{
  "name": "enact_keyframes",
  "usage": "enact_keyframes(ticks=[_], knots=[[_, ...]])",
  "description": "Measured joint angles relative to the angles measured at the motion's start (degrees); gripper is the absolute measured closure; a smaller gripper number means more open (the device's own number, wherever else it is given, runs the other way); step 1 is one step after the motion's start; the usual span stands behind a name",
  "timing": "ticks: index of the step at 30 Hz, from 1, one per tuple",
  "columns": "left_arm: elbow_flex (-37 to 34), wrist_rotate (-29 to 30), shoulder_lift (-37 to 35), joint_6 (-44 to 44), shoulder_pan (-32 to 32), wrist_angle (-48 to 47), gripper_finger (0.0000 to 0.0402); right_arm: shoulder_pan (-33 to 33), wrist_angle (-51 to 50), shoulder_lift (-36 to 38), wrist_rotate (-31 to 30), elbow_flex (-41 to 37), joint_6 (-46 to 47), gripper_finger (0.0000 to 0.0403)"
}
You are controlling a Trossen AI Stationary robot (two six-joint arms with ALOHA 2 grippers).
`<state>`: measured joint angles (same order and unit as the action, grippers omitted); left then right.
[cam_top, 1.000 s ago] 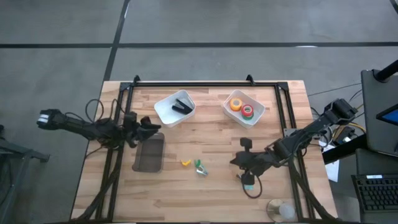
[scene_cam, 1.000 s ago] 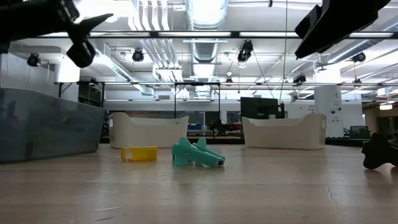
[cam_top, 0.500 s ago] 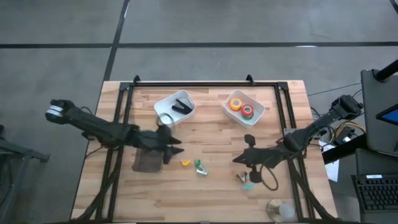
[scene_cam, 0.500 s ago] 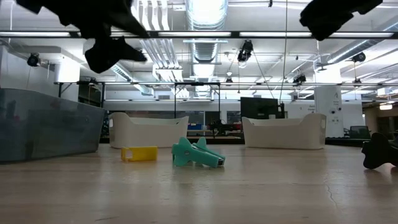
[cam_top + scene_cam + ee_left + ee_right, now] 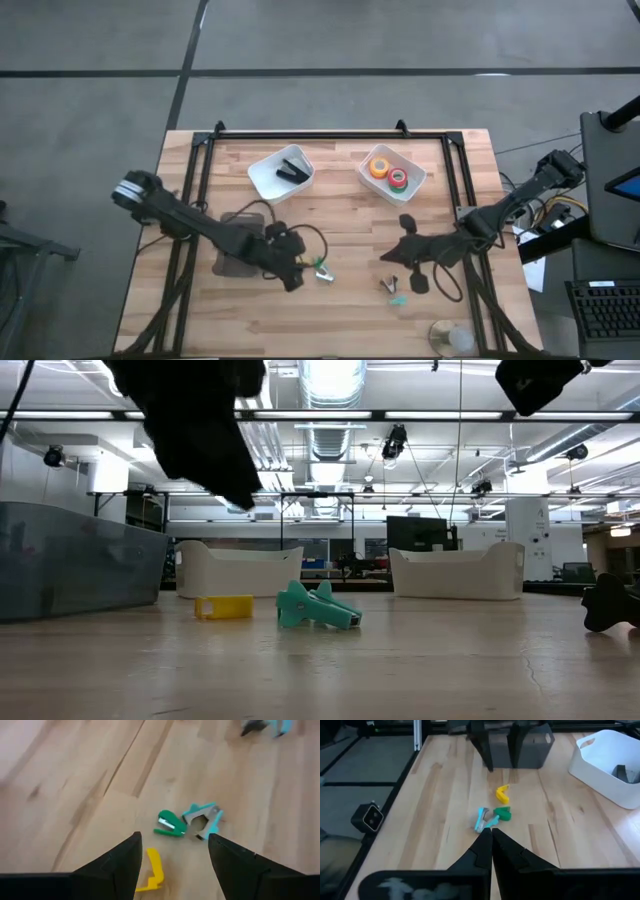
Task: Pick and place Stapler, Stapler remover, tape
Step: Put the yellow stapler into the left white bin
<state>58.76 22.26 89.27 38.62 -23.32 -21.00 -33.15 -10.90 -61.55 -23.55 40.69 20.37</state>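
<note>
The black stapler (image 5: pixel 291 170) lies in the left white bin (image 5: pixel 262 180). Orange (image 5: pixel 379 168), green and red tape rolls (image 5: pixel 399 180) sit in the right white bin (image 5: pixel 418 172); I see no yellow roll. A small yellow stapler, a green one (image 5: pixel 169 824) and a teal stapler remover lie mid-table. My left gripper (image 5: pixel 172 840) hovers open above them, with the yellow one between its fingers' line. My right gripper (image 5: pixel 490 832) is shut and empty, raised near a dark stapler remover and a small teal stapler (image 5: pixel 397 297).
A dark grey bin (image 5: pixel 238 246) stands under my left arm. A black frame (image 5: pixel 300 134) runs along the far and side edges. A dark object (image 5: pixel 610 605) sits at the low view's right edge. Bare wood lies along the near edge (image 5: pixel 300 320).
My left arm has swung from beside the grey bin's far-left side, over the bin, toward the table's middle and near edge, ending above the yellow and green staplers. My right gripper has drawn back a little from the teal stapler, which stays on the table.
</note>
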Motion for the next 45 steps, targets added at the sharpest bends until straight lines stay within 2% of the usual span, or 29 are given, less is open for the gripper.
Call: enact_keyframes(ticks=[13,31,36,45], knots=[[0.1,-2.0,10.0,1.5,0.0,0.4,0.0172,-0.5,1.2,-1.2,0.0,0.0,1.0,0.0394],[0.1,-1.8,13.9,0.8,0.1,0.4,0.0176,-0.5,1.3,-1.3,0.0,-0.2,1.1,0.0394],[0.1,-1.8,14.0,0.9,0.4,0.4,0.0203,-0.5,1.3,-1.3,0.0,-0.4,0.9,0.0394],[0.1,-1.5,14.0,0.7,0.8,0.4,0.028,-0.5,1.3,-1.3,0.0,-0.4,0.4,0.0394]])
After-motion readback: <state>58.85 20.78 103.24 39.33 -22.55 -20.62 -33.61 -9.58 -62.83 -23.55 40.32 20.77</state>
